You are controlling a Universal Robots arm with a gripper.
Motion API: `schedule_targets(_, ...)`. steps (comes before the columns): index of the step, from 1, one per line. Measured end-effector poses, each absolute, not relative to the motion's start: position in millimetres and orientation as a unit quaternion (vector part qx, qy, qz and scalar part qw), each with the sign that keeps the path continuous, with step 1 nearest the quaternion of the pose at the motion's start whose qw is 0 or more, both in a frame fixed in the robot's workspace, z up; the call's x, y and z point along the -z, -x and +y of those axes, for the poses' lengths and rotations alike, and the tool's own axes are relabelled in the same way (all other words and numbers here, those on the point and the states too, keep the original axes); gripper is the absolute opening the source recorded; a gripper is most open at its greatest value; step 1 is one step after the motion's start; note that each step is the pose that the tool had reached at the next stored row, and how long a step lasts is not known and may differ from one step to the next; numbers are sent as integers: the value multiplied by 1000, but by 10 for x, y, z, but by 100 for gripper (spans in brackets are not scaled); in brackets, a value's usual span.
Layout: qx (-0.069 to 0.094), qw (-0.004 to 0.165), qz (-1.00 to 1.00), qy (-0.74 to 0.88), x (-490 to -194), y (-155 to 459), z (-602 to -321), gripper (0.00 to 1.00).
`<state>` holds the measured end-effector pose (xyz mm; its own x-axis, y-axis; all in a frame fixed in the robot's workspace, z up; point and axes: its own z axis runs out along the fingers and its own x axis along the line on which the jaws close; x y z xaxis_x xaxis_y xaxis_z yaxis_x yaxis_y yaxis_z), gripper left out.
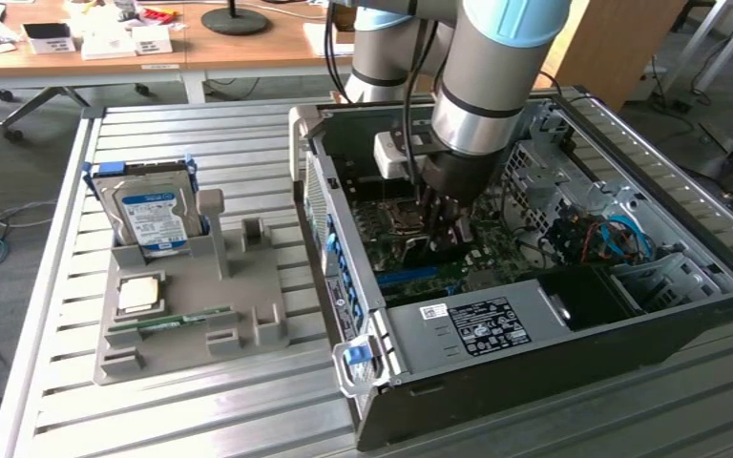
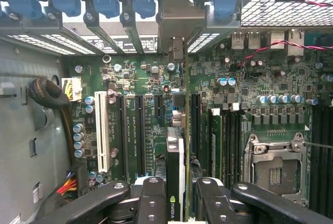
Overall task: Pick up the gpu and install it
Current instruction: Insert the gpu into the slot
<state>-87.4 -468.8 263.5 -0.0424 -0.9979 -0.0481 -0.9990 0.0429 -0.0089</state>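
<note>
Hard drive (image 1: 150,212) upright in grey holder (image 1: 264,296) on table (image 1: 188,420), well apart from pincer, toward exterior view's left. Processor chip (image 1: 137,293) and RAM stick (image 1: 169,322) lie in same holder. Open computer case (image 1: 507,367) just beside holder, arm reaching down into it. Pincer (image 1: 450,227) (image 2: 180,200) inside case above motherboard (image 2: 135,78), clenched on gpu (image 2: 176,156). Card edge-on between fingers (image 2: 153,198), bracket end away from pincer, near case's rear slot covers. White expansion slot (image 2: 102,130) on one side of pincer, processor socket (image 2: 276,169) on other. Whether card is seated in slot: cannot tell.
</note>
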Motion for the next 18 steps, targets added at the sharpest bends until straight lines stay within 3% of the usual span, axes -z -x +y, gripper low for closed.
schedule_targets(18, -13, 20, 722, 692, -2574, 874, -4688, 27)
